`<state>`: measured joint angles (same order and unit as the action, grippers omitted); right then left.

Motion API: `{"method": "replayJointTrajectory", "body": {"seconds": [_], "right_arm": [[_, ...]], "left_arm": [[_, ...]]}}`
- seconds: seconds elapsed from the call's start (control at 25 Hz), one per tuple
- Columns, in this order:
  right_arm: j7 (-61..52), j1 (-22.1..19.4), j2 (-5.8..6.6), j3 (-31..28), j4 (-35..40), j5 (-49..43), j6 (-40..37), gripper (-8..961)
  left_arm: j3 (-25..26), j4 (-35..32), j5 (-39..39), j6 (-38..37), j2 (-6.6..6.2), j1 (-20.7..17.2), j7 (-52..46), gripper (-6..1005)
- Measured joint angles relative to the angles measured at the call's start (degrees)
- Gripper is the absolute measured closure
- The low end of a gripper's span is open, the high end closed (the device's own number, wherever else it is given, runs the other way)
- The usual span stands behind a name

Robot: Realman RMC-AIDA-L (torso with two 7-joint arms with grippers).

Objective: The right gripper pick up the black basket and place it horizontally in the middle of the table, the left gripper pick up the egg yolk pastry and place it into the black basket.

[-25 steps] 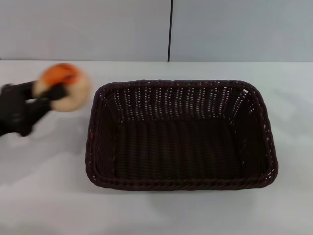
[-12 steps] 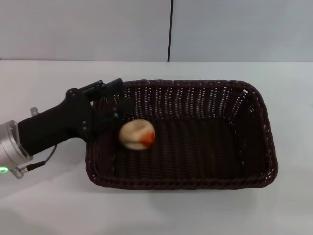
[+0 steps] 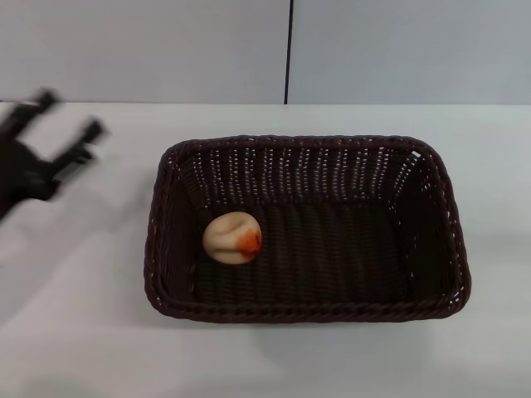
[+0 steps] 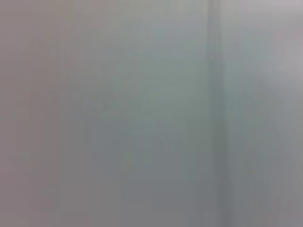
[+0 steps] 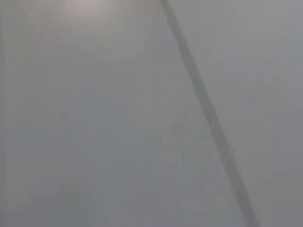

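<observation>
The black basket [image 3: 431, 240] lies lengthwise across the middle of the white table [image 3: 83, 332] in the head view. The egg yolk pastry [image 3: 232, 237] rests inside it on the floor of the basket, near its left end, orange patch turned to the right. My left gripper [image 3: 70, 124] is at the far left of the table, well away from the basket, fingers spread open and empty. My right gripper is out of view. Both wrist views show only a grey wall with a dark seam.
A grey wall with a vertical dark seam [image 3: 288, 50] stands behind the table. Bare white tabletop surrounds the basket on all sides.
My left gripper carried the pastry over the basket's left end, let it go inside, and has pulled back to the far left, empty. The basket has not moved.
</observation>
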<state>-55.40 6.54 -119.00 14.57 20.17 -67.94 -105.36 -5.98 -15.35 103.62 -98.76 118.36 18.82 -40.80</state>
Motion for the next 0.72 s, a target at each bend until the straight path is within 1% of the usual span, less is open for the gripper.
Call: {"method": "replayJointTrajectory", "body": {"seconds": [0.08,0.12,0.16,0.24,0.32,0.52,0.72], "right_arm": [[7.04,0.29,-0.03,-4.25,-5.32,0.05,0.04,215],[13.5,0.77,-0.11,-8.65,-10.8,0.07,0.13,215],[13.5,0.77,-0.11,-8.65,-10.8,0.07,0.13,215],[19.94,1.36,-0.16,-12.47,-15.94,0.07,0.41,215],[25.18,2.16,-0.19,-14.05,-19.5,-0.08,0.8,215],[26.28,3.44,-0.19,-13.54,-19.91,-0.45,1.92,215],[26.42,3.95,-0.18,-13.59,-20.03,-0.51,2.68,215]], "left_arm": [[5.17,2.76,-2.38,0.49,-0.18,-2.4,4.79,188],[7.64,4.26,-3.24,0.71,-0.17,-3.47,6.77,188],[9.86,5.5,-3.63,0.96,-0.15,-4.32,8.67,188],[14.21,8.6,-3.97,1.59,-0.01,-6.09,12.96,188],[16.37,11.05,-4.03,1.98,0.03,-7.4,16.02,188],[17.24,13.43,-3.99,2.12,0.08,-9.69,18.12,188],[17.3,14.08,-3.97,2.64,0.12,-10.42,18.13,188]]}}
